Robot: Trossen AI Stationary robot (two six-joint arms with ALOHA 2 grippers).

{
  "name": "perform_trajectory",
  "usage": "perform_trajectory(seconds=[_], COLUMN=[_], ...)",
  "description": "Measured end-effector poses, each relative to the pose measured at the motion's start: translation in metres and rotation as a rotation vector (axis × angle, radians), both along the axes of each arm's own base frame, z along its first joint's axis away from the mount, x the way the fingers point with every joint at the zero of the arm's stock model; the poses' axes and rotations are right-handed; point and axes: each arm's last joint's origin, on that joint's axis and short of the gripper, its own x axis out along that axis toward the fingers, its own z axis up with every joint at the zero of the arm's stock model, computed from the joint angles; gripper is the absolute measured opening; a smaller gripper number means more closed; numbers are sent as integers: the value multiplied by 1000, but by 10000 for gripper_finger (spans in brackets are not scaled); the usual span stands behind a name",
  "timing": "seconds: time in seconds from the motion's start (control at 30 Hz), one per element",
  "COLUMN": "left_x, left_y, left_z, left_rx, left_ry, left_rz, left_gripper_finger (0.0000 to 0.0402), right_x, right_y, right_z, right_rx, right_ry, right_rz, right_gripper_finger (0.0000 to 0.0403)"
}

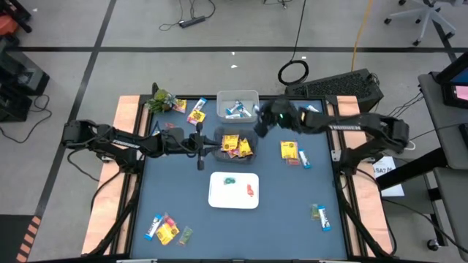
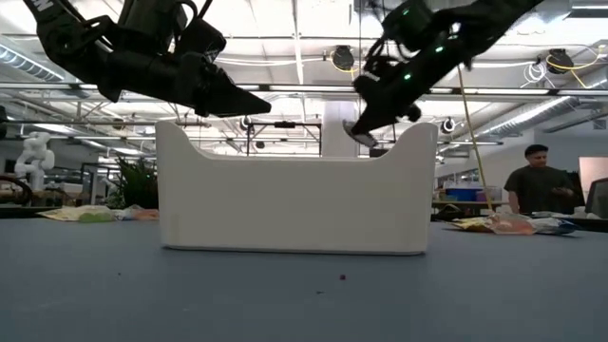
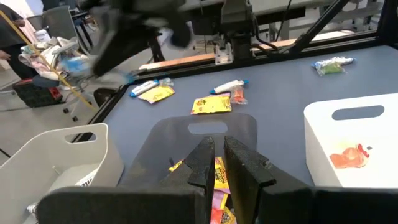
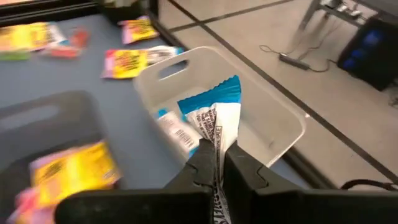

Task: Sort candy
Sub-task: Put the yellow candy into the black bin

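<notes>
My right gripper is shut on a blue-and-white candy bar above the white far bin, in which other blue-and-white bars lie. In the high view this gripper hangs beside that bin. My left gripper stands slightly open and holds nothing, over the left end of the dark grey bin, which holds yellow packets. A white near bin holds a green and a red piece. My right gripper pinches one end of the blue-and-white bar between its two fingers. The fingers slant down from the table's right side. The bar runs on ahead of the fingertips, its blue free end sticking out, lifted clear above the white bin.
Loose candy lies around the bins: a yellow packet at the far left, a yellow packet and bar on the right, clusters at the near left and near right. A green leafy object sits at the far left corner.
</notes>
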Motion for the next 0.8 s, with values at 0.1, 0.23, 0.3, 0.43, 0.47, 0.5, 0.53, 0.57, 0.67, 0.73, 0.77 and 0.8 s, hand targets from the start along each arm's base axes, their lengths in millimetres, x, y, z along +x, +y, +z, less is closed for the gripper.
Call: perform_trajectory(seconds=[0.1, 0.23, 0.3, 0.43, 0.47, 0.5, 0.53, 0.57, 0.67, 0.73, 0.77, 0.8], left_x=[0, 0, 0, 0, 0, 0, 0, 0, 0, 0, 0, 0], left_y=[0, 0, 0, 0, 0, 0, 0, 0, 0, 0, 0, 0], left_z=[0, 0, 0, 0, 0, 0, 0, 0, 0, 0, -1, -1], left_rx=[-2, -5, -5, -5, -5, -5, -5, -5, -5, -5, -6, -6], left_ry=[0, 2, 2, 3, 3, 3, 3, 3, 5, 5, 5, 5], left_rz=[0, 1, 1, 1, 1, 1, 1, 1, 1, 1, 1, 1], left_gripper_finger=[45, 45, 44, 44, 44, 44, 44, 44, 44, 44, 44, 44], right_x=[8, 22, 30, 45, 48, 51, 54, 56, 60, 60, 60, 60], right_y=[-31, -68, -84, -108, -112, -115, -117, -120, -125, -127, -128, -128], right_z=[-5, -17, -23, -31, -35, -38, -41, -44, -51, -54, -56, -57], right_rx=[60, 124, 141, 179, 191, 202, 211, 223, 248, 257, 261, 262], right_ry=[12, 26, 46, 83, 102, 118, 128, 132, 131, 134, 139, 142], right_rz=[14, 7, -17, -36, -41, -42, -41, -32, -18, -27, -30, -29], right_gripper_finger=[7, 6, 6, 6, 6, 6, 6, 6, 6, 12, 17, 25])
